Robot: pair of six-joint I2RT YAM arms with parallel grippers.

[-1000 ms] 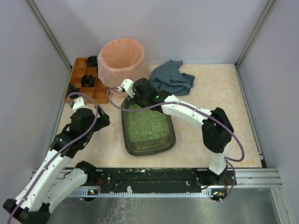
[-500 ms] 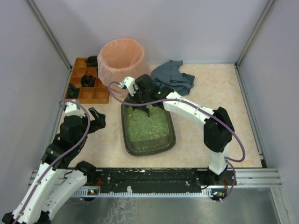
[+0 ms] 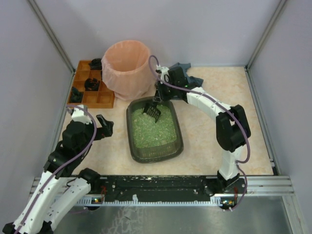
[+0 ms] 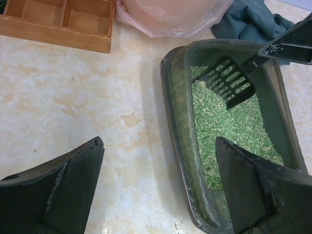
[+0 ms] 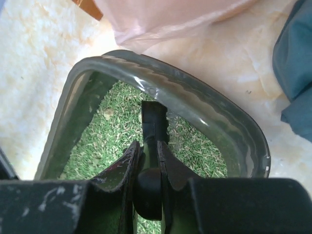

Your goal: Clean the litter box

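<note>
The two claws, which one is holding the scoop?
The right claw, shut on the handle of the black slotted scoop over the litter box. The left claw stands open and empty beside the box.

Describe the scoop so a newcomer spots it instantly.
Find the dark olive litter box mid-table, in front of the pink-lined bin. At its far end a black slotted scoop tilts over the green litter, held by the right hand. Nothing else there is slotted.
</note>
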